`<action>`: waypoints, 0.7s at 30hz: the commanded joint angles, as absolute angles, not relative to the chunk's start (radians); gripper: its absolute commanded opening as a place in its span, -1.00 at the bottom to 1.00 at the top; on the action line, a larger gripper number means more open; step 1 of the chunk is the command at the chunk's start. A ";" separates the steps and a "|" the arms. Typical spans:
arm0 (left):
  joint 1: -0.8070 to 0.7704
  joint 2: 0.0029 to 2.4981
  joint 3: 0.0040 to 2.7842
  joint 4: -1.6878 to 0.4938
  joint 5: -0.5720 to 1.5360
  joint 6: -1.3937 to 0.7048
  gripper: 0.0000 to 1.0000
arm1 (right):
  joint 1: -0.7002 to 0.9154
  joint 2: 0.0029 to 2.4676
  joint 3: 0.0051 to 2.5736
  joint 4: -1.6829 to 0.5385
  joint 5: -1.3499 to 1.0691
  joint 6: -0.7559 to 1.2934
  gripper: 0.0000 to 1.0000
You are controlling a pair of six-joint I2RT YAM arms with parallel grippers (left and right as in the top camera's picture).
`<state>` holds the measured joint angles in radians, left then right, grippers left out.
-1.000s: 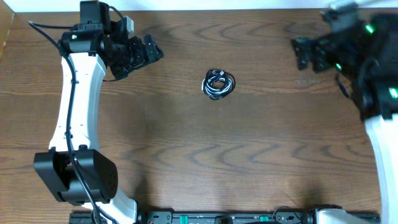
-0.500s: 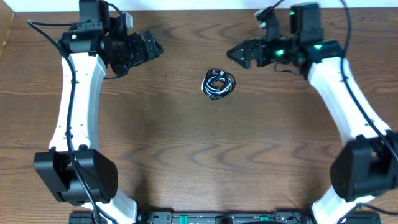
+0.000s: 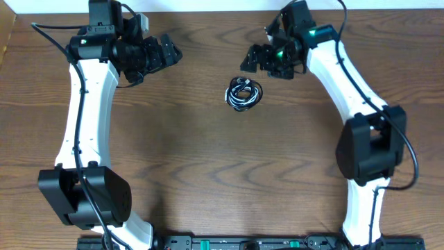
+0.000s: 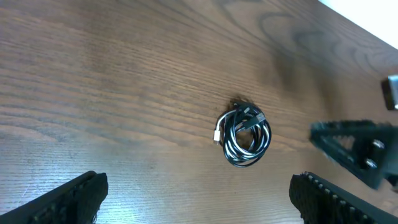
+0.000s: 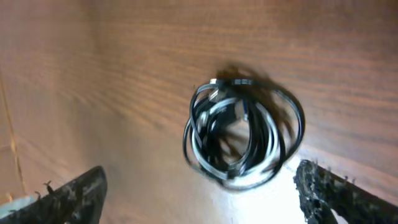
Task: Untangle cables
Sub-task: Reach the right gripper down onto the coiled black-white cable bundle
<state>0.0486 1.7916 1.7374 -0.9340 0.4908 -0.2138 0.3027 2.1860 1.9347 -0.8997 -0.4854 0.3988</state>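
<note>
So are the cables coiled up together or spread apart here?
Coiled together. The cables lie as one tight ring on the table, white and black loops overlapping, no strand drawn out.

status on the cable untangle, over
Pincers open, empty: left pincer off to one side, right pincer close beside the cables. Cables coiled in one tangle on table. Nothing in the way.

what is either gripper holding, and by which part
Nothing: the left gripper and right gripper are both open, clear of the cables coiled on the table.
</note>
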 commanded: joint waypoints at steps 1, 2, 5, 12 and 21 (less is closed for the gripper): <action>0.043 1.794 1.722 -0.934 0.485 -0.224 0.96 | 0.326 2.262 1.963 -0.883 -0.461 0.469 0.97; 0.043 1.794 1.722 -0.936 0.485 -0.224 0.96 | 0.329 2.275 1.963 -0.878 -0.458 0.488 0.96; 0.043 1.794 1.722 -0.941 0.485 -0.224 0.96 | 0.335 2.305 1.963 -0.878 -0.447 0.533 0.67; 0.043 1.794 1.722 -0.941 0.485 -0.224 0.96 | 0.364 2.334 1.959 -0.879 -0.443 0.575 -0.03; 0.043 1.794 1.722 -0.941 0.485 -0.224 0.96 | 0.425 2.342 1.959 -0.895 -0.262 0.607 -0.27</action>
<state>0.0441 1.7916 1.7374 -0.9382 0.4908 -0.2138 0.4103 2.3238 1.9469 -0.8829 -0.3511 0.5739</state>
